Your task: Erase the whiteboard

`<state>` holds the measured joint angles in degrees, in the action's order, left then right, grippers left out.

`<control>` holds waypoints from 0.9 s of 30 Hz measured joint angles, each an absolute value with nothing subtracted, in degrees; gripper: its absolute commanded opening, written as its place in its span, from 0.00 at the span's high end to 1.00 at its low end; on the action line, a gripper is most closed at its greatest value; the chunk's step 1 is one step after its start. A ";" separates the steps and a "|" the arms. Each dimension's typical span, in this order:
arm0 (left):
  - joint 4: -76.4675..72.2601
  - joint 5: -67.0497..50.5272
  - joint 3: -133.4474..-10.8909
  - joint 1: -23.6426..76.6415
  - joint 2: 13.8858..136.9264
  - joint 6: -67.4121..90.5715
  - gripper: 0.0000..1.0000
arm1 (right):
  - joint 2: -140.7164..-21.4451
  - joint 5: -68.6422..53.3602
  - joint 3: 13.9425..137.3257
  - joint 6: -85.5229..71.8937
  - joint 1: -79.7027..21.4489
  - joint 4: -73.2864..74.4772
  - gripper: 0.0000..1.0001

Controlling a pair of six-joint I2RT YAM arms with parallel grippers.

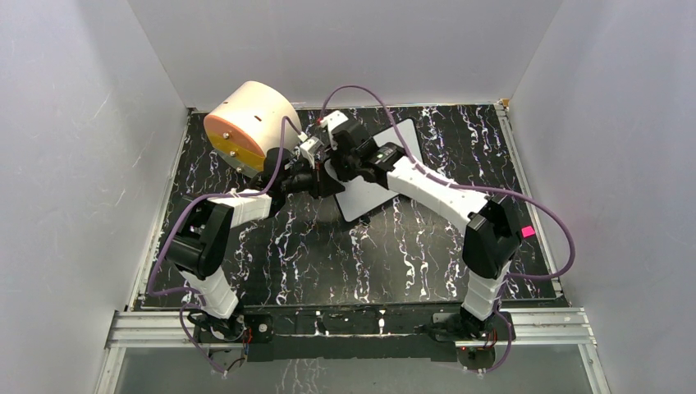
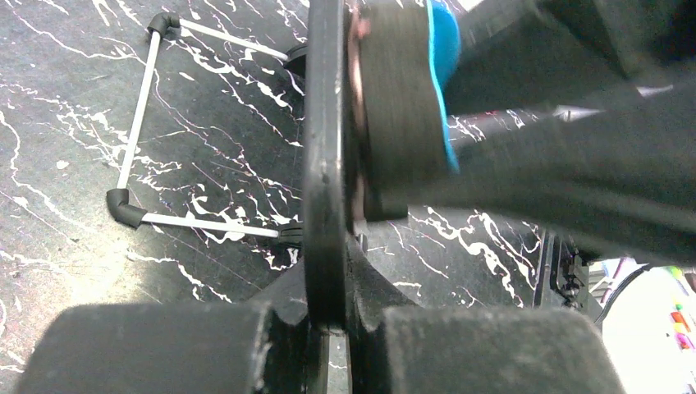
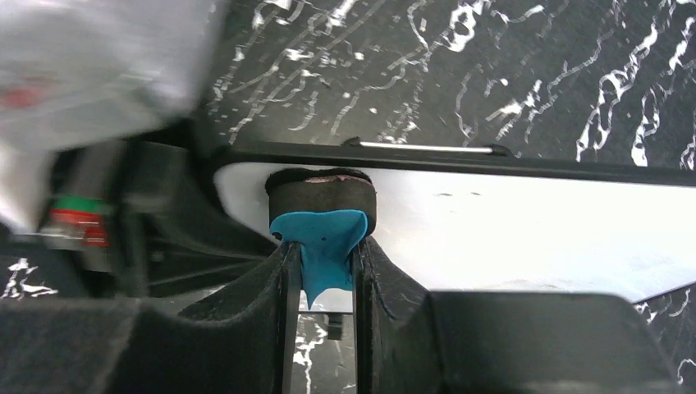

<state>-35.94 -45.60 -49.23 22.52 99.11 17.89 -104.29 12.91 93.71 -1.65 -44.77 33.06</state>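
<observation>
The whiteboard [image 1: 386, 168] lies slanted at the middle back of the table; its visible face looks blank. My left gripper [image 1: 326, 179] is shut on the board's left edge, which shows edge-on as a black strip [image 2: 324, 164] between the jaws [image 2: 345, 328]. My right gripper [image 1: 343, 156] is shut on an eraser with a blue back [image 3: 322, 246] and a black felt pad [image 3: 322, 195]. The pad presses on the white face [image 3: 509, 234] near its left end. The eraser also shows in the left wrist view [image 2: 398, 107], flat against the board.
A large cream cylinder with an orange face [image 1: 246, 123] lies at the back left, close to my left arm. The board's wire stand [image 2: 135, 139] sticks out behind it. White walls enclose the black marbled table [image 1: 312, 254] on three sides.
</observation>
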 measured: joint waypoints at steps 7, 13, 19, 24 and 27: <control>-35.51 -45.41 -49.54 22.59 99.20 18.09 1.00 | -101.06 7.64 87.88 -1.61 -33.65 30.02 0.92; -35.51 -45.34 -49.65 22.76 99.20 17.80 1.00 | -101.54 8.73 87.18 -1.61 -24.36 28.82 0.92; -35.48 -45.39 -49.69 22.79 99.20 17.74 1.00 | -101.95 11.90 87.20 -3.14 -22.81 28.60 0.91; -34.50 -45.41 -50.39 23.05 99.20 17.63 0.68 | -98.87 12.73 83.15 -5.54 -22.98 27.11 0.91; -32.91 -45.34 -51.13 24.23 99.20 17.50 0.51 | -93.54 12.10 77.32 -7.75 -22.98 26.72 0.90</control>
